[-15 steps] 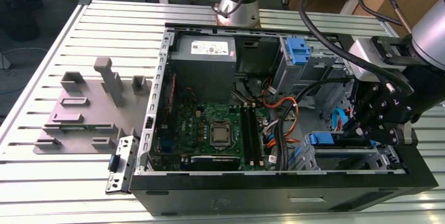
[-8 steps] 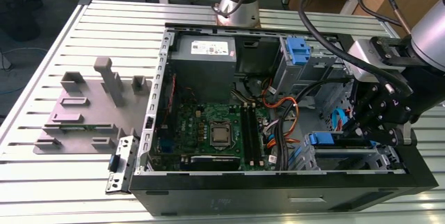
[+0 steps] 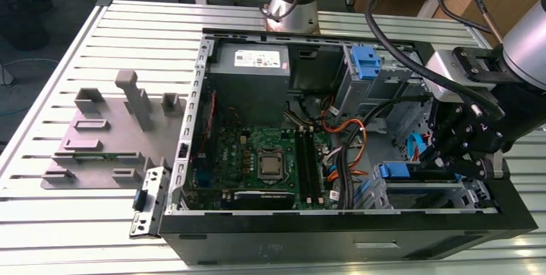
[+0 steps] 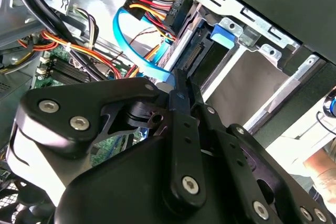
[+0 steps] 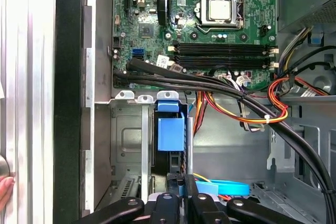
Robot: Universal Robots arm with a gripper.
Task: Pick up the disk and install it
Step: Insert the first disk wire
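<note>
Pincer (image 5: 182, 181) fingers sit drawn close together with almost no gap, right at the end of the disk (image 5: 170, 132). Whether they nip its thin edge or merely bear against it cannot be told. The disk stands on edge in the drive cage (image 3: 465, 188), at about three o'clock from the processor socket (image 3: 271, 163) in the exterior view, with its blue handle showing between the cage's metal rails. It looks largely seated, so the install seems well along.

To do this step well, the drive should probably be square to the cage rails and travel straight along its slot. Pressure is best spread evenly rather than put on one corner, so the blue side rails do not cock and jam.

The flat blue data cable (image 4: 128, 45) curls just beside the pincer. The power plug (image 4: 157, 3), with its red, yellow and black leads, hangs near the drive's connector, and either could get trapped. A thick black cable bundle (image 5: 220, 85) crosses between the motherboard (image 5: 157, 19) and the cage.

In the exterior view the grey power supply (image 3: 252, 61) lies at twelve o'clock from the socket and an upright blue latch (image 3: 365, 61) at two o'clock. A grey fixture plate (image 3: 94, 134) lies at nine o'clock on the slatted worktop (image 3: 51, 224). A person's fingertips (image 5: 4, 188) show beside the case's outer wall.
</note>
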